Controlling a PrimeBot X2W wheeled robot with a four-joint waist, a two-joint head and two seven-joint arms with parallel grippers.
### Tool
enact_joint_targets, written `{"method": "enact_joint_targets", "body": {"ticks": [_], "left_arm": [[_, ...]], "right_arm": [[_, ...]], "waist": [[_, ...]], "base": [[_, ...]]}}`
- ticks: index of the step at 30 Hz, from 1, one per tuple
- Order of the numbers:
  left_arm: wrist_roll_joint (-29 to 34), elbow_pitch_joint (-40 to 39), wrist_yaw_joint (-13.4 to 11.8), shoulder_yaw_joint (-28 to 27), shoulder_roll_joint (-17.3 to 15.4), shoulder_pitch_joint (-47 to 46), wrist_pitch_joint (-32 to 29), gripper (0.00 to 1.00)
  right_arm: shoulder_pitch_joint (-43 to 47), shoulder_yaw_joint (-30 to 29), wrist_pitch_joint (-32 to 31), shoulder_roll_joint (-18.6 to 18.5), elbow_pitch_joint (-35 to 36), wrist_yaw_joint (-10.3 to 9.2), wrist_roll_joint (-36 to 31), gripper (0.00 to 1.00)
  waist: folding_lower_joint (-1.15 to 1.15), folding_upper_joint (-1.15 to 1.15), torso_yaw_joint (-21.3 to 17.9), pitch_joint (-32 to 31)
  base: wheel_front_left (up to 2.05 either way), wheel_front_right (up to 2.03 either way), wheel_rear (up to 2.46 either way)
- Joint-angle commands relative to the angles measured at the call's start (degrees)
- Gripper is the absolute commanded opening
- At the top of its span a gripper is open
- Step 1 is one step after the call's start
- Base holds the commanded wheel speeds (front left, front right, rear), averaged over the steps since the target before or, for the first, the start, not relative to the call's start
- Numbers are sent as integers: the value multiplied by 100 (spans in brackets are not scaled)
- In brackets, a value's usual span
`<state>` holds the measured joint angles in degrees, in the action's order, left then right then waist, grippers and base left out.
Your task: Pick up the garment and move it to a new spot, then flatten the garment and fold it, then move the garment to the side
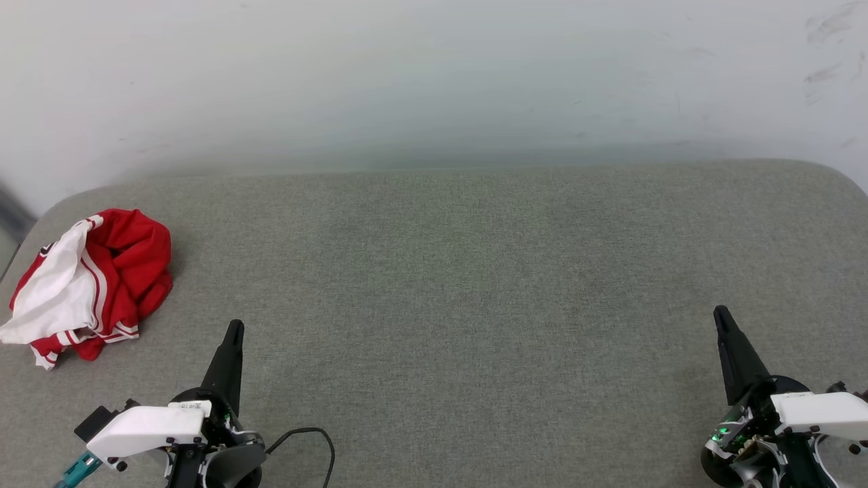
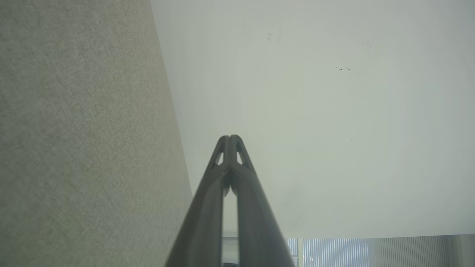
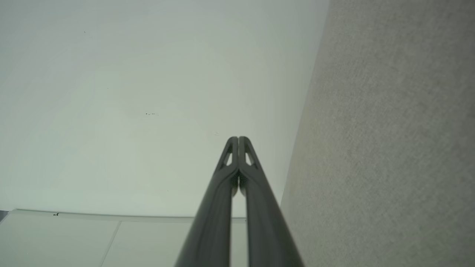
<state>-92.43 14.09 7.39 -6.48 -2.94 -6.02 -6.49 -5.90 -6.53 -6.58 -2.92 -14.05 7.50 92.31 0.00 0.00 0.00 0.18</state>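
red-white garment lies crumpled at mid-left of frame on the grey desk; left hand lower left, closed, empty, near garment; right hand lower right, closed, empty

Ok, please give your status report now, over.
Left end effector shut, empty. Right end effector shut, empty. Garment crumpled far left, untouched. Nothing between it and left end effector.
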Motion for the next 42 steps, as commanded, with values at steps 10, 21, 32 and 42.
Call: {"method": "enact_joint_targets", "body": {"ticks": [10,21,32,42], "left_arm": [[14,1,19,-18,6,-46,-29,0],[12,1,19,-17,6,-46,-27,0],[-1,157,-5,26,19,131,11,100],[164,6,-4,70,20,265,283,100]], "right_arm": [[-62,2,-4,8,-4,-2,21,0],[-62,2,-4,8,-4,-2,21,0],[138,7,1,2,-154,-1,-3,100],[211,164,276,3,-63,-1,-225,100]], "waist": [[0,0,0,0],[0,0,0,0],[0,0,0,0],[0,0,-6,14]], "base": [[0,0,0],[0,0,0],[0,0,0],[0,0,0]]}}
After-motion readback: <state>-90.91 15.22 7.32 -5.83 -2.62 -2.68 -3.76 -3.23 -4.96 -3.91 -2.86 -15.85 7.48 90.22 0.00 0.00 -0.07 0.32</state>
